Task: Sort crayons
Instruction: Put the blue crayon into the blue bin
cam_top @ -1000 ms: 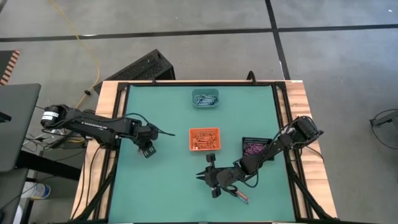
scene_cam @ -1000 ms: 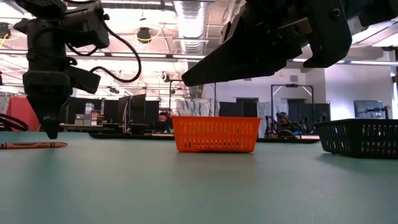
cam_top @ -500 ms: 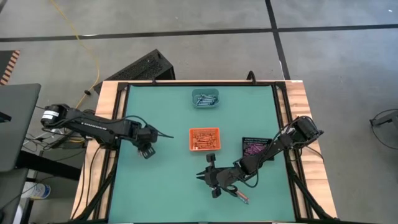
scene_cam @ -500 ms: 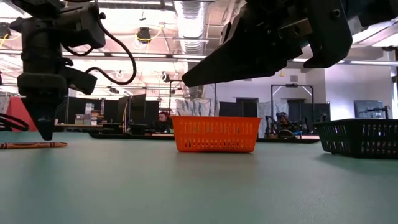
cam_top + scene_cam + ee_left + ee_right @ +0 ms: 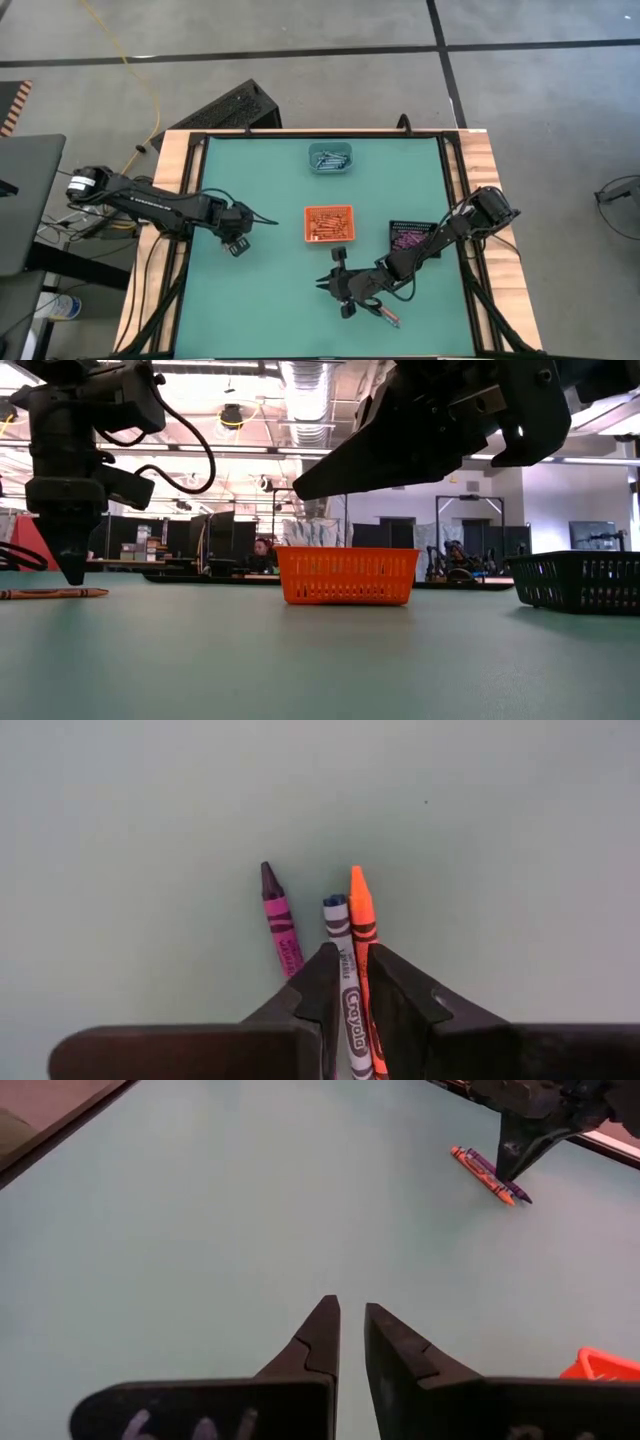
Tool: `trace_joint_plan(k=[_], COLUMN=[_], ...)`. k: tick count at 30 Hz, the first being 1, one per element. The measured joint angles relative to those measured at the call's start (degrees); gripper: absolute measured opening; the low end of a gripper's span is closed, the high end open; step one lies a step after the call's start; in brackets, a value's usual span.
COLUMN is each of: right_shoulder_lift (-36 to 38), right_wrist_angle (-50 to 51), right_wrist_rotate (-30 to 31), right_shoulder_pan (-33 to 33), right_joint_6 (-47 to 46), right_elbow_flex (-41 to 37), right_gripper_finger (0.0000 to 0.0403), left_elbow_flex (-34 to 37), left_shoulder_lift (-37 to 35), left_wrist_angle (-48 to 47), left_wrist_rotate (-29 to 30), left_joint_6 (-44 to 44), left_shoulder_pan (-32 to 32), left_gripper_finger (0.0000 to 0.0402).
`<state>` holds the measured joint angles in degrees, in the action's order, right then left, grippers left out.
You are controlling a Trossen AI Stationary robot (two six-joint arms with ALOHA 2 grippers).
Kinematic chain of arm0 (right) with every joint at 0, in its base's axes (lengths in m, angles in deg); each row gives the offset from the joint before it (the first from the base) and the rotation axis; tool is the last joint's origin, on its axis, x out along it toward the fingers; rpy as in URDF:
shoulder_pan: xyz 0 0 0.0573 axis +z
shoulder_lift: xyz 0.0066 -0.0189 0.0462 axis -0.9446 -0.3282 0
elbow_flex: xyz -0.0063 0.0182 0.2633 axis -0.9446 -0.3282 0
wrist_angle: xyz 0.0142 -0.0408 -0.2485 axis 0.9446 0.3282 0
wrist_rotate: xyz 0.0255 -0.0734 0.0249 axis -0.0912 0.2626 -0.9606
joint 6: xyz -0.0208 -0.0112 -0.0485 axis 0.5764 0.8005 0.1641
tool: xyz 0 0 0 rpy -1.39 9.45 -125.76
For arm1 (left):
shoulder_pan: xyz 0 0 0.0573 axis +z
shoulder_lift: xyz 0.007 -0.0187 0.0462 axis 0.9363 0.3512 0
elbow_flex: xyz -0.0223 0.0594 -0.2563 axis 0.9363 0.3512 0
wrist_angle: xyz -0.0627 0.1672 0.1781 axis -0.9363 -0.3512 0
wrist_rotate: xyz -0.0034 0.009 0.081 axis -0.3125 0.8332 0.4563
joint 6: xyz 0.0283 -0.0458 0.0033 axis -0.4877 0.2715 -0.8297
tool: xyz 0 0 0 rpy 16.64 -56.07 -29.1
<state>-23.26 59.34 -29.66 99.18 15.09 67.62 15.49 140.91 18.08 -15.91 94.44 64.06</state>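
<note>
Three crayons lie side by side on the green table (image 5: 260, 300): a pink-purple one (image 5: 279, 925), a blue-grey one in a white wrapper (image 5: 341, 925) and an orange one (image 5: 360, 905). My left gripper (image 5: 352, 958) comes down on them at the table's left (image 5: 238, 245), nearly shut just above the blue-grey and orange ones. The pink-purple crayon lies just outside one finger. In the low view one crayon (image 5: 50, 593) shows on the table beside that gripper (image 5: 73, 575). My right gripper (image 5: 348, 1308) hovers over the near middle (image 5: 335, 285), slightly open and holding nothing. My left gripper holds nothing yet, its two fingertips over the blue-grey crayon's wrapped shaft (image 5: 350, 985) and the orange crayon's shaft (image 5: 367, 970). The fingers come steeply from above, their tips close together over the pair. The orange one's pointed end and the blue-grey one's blunt end stick out past the fingertips. The crayons lie flat on the table.
A teal tray (image 5: 330, 158) of crayons stands at the far middle, an orange tray (image 5: 328, 223) at the centre and a black tray (image 5: 408, 236) to its right. One loose crayon (image 5: 386, 318) lies by my right arm. Bare table stretches along the near left.
My left gripper has edged a little toward the table's left edge, staying low over the crayons.
</note>
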Motion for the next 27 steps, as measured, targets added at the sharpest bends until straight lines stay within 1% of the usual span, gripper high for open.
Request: trace_joint_plan(k=[5, 14, 17, 21, 27], right_shoulder_lift=[0.0, 0.0, 0.0, 0.0, 0.0], right_wrist_angle=[0.0, -0.1, -0.1, -0.2, -0.2], right_wrist_rotate=[-0.1, -0.1, -0.2, -0.2, -0.4], right_shoulder_pan=[0.0, 0.0, 0.0, 0.0, 0.0], right_joint_6=[0.0, -0.1, -0.2, -0.3, -0.3], right_elbow_flex=[0.0, 0.0, 0.0, 0.0, 0.0], right_gripper_finger=[0.0049, 0.0049, 0.0049, 0.0049, 0.0049], left_elbow_flex=[0.0, -0.5, -0.7, -0.7, -1.7], left_shoulder_lift=[1.4, 11.0, 12.3, 11.3, 6.0], left_wrist_angle=[0.4, 1.3, 2.2, 3.7, 4.1], left_wrist_rotate=[2.3, 3.7, 3.7, 3.3, 2.1], left_joint_6=[1.6, 3.3, 2.8, 0.9, -2.9], left_shoulder_pan=[-2.6, -5.3, -5.6, -5.6, -5.5], left_gripper_finger=[0.0052, 0.0062, 0.0062, 0.0062, 0.0059])
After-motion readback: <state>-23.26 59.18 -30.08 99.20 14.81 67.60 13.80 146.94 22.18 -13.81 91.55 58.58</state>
